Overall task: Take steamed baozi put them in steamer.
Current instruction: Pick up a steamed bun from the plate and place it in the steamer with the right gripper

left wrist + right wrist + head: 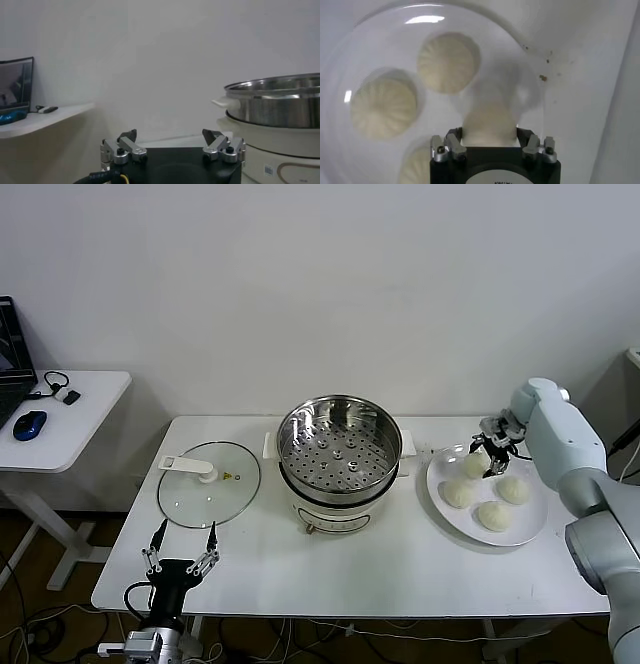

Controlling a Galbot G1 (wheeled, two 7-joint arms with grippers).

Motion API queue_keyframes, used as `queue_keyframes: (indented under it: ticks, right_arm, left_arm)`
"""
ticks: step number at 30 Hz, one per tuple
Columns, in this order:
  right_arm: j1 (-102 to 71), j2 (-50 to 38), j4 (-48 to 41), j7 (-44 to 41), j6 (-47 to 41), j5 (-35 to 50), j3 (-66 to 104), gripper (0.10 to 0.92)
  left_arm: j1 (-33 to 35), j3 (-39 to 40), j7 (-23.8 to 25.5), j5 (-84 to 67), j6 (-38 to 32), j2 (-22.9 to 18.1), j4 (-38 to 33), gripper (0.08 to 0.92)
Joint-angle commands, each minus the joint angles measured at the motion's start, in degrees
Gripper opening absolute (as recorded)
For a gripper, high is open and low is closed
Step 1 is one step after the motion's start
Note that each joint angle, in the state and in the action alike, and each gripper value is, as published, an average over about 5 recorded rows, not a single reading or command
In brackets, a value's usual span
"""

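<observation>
The steel steamer (pixel 338 446) with its perforated floor stands on the white cooker base at mid table; it also shows in the left wrist view (pixel 280 102). Cream-white baozi lie on the white plate (pixel 530 529) at the right: three loose ones (pixel 458 494) (pixel 513 489) (pixel 494 515). My right gripper (pixel 492 456) is down over the far-left baozi (pixel 472 467), its fingers against both sides of that bun (pixel 489 125), low over the plate. In the right wrist view the other baozi (pixel 447 62) (pixel 382 107) lie on the plate (pixel 350 55). My left gripper (pixel 181 556) is open and empty, parked at the table's front left, and also shows in the left wrist view (pixel 172 137).
A flat glass lid (pixel 208 482) with a white handle lies left of the steamer. A small side table (pixel 75 419) with a mouse and laptop stands at far left. The wall runs close behind the table.
</observation>
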Motion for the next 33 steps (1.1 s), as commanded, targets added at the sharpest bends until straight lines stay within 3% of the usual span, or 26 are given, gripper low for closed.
queue_keyframes:
  ticks: [1,7,17,24,33]
  right_arm:
    - [1.5,-7.1,19.0,-2.2,-0.4,15.4,-14.5,0.712]
    - [6.4,-10.9,28.7,-3.5,-0.1,23.0,-20.7,0.712]
    - [22.2,-9.2,32.0,-4.4,2.1,31.0,-32.7,0.712]
    - [30.4,-3.0,33.7,-4.9,2.0,36.2,-40.4,0.712]
    - [28.4,8.1,31.1,-4.5,2.1,34.3,-42.9,0.712]
  left_arm:
    - [0.1,0.4,-0.4,0.3,0.1,-0.1,0.1,0.823]
    - [0.1,0.4,-0.5,0.5,0.2,-0.3,-0.1,0.823]
    - [0.3,0.3,-0.5,0.9,0.4,-0.4,-0.7,0.823]
    - [0.5,0.3,-0.6,1.1,0.3,-0.6,-0.7,0.823]
    - [0.7,0.2,-0.6,1.0,0.1,-0.9,-1.2,0.823]
